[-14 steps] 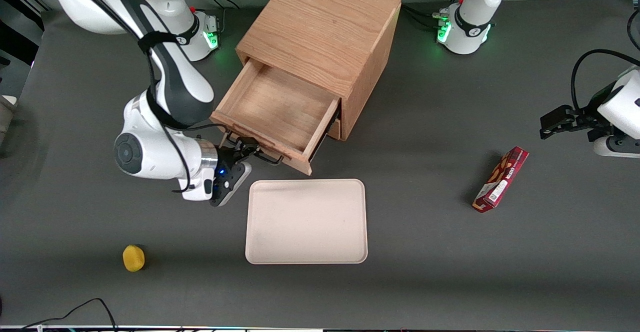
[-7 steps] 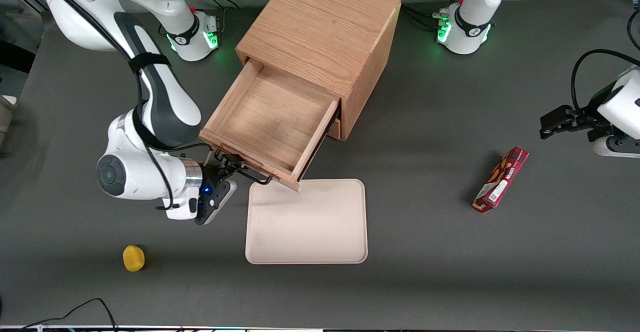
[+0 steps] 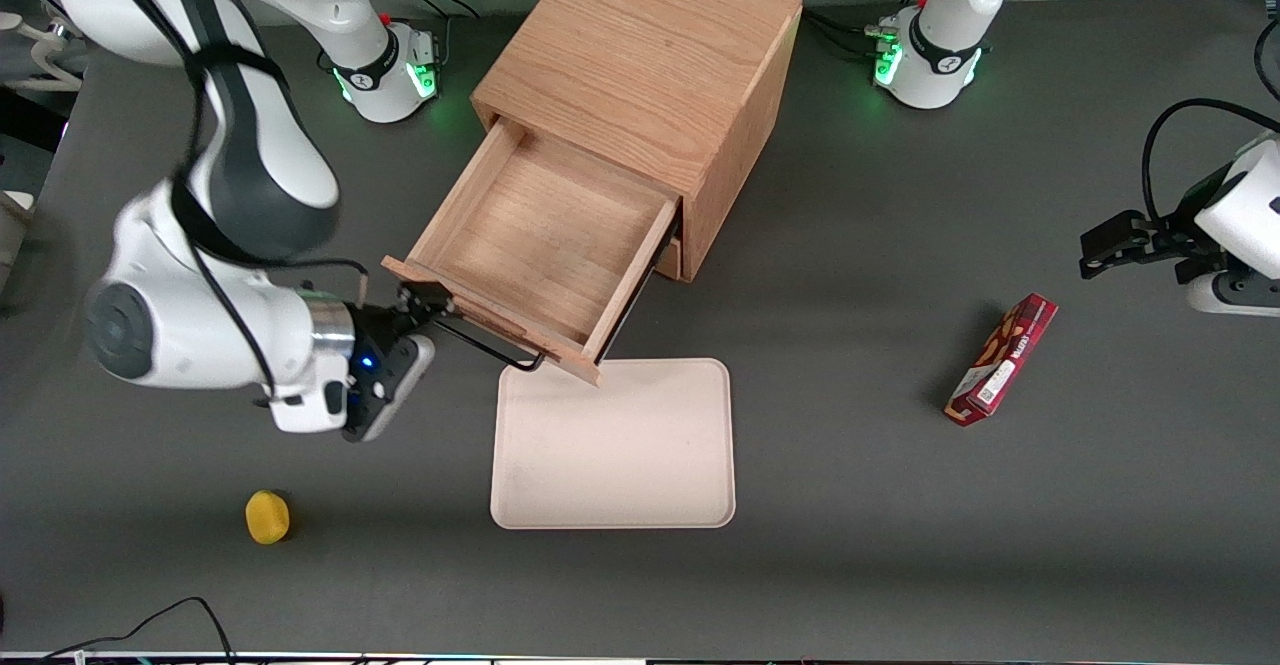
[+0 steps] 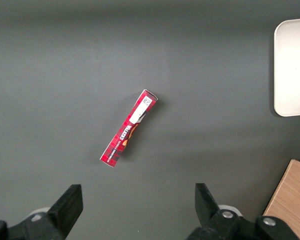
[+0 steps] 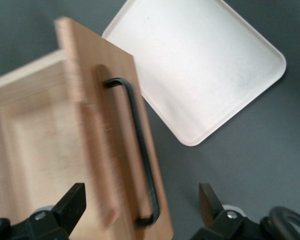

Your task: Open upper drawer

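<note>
Upper drawer (image 3: 535, 243) stands pulled well out of the oak cabinet (image 3: 640, 75), its front corner over the tray (image 3: 613, 445). Beside its black handle (image 5: 138, 165), the gripper (image 3: 420, 307) hangs free, fingers spread apart.

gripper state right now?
Gripper: open, holding nothing, off the upper drawer and close in front of its black handle.
</note>
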Robot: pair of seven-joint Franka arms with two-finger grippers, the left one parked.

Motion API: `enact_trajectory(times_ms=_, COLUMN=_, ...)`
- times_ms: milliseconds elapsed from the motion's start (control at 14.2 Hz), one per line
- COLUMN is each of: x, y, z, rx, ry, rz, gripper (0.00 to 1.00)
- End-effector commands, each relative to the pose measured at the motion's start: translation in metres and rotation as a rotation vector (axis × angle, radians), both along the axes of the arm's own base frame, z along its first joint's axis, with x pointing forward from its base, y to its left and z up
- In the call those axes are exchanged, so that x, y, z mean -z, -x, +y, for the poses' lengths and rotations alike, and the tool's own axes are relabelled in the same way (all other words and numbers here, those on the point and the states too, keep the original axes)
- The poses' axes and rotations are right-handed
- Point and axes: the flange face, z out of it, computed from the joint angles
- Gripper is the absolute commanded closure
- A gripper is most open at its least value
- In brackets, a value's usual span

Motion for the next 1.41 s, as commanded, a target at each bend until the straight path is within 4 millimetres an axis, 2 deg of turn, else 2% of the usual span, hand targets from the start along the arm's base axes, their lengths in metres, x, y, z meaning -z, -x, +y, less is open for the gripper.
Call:
enact_trajectory(times_ms=0, x=-0.068, y=0.031, z=-0.005, rx=0.077, ry=0.046, rz=-0.026, gripper=0.0)
enact_trajectory(times_ms=212, x=-0.146, y=0.08, z=-0.015, rx=0.337, ry=0.143, rz=0.001, gripper=0.0)
enact_trajectory(times_ms=282, x=-0.165, y=0.093, z=-0.023, rx=0.435, ry=0.168, rz=0.016, gripper=0.0)
enact_trajectory(times_ms=353, x=-0.173, y=0.095, z=-0.045, rx=0.523, ry=0.209, rz=0.021, gripper=0.0)
enact_trajectory(times_ms=424, x=-0.182, y=0.096, z=-0.077, rx=0.609, ry=0.255, rz=0.018, gripper=0.0)
enact_trajectory(times_ms=565, x=-0.178, y=0.091, z=-0.137, rx=0.743, ry=0.343, rz=0.033, gripper=0.0)
enact_trajectory(times_ms=635, x=-0.174, y=0.094, z=-0.162, rx=0.782, ry=0.367, rz=0.07, gripper=0.0)
enact_trajectory(times_ms=706, x=-0.162, y=0.104, z=-0.178, rx=0.803, ry=0.387, rz=0.114, gripper=0.0)
enact_trajectory(times_ms=918, x=-0.149, y=0.144, z=-0.194, rx=0.906, ry=0.348, rz=0.047, gripper=0.0)
enact_trajectory(times_ms=1129, x=-0.118, y=0.173, z=-0.192, rx=0.944, ry=0.323, rz=-0.048, gripper=0.0)
enact_trajectory(times_ms=1200, x=-0.117, y=0.172, z=-0.192, rx=0.936, ry=0.336, rz=-0.069, gripper=0.0)
enact_trajectory(times_ms=1341, x=-0.127, y=0.158, z=-0.194, rx=0.941, ry=0.377, rz=-0.106, gripper=0.0)
